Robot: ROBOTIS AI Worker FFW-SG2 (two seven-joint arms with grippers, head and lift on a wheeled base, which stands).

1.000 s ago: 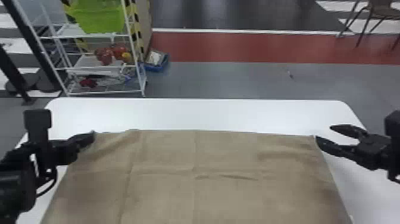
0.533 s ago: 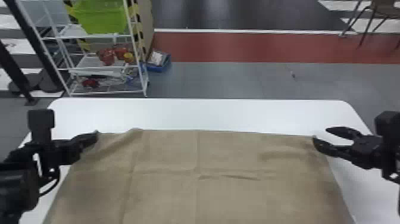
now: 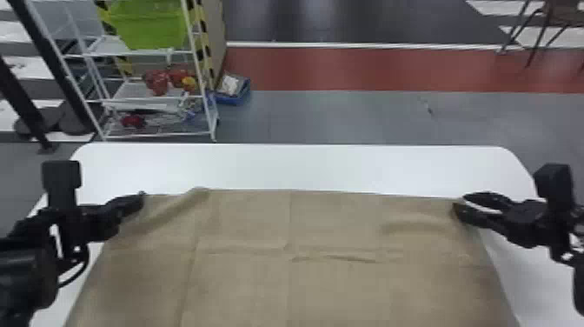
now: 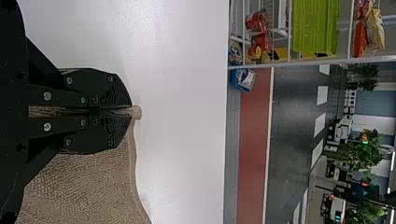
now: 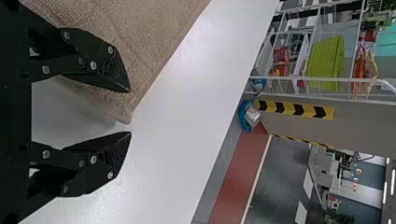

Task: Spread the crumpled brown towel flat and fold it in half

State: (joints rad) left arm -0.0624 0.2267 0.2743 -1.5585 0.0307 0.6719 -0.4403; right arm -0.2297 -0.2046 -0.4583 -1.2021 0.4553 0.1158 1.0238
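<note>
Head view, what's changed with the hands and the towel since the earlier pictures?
The right hand has moved left, inward over the towel's far right corner, and its fingers have drawn closer together, though they remain apart. Nothing was newly gripped or let go. The left hand stayed on the far left corner, and the towel still lies spread.

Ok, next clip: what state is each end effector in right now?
Left end effector: closed on the brown towel at its far left corner.
Right end effector: open at the far right corner, holding nothing.
</note>
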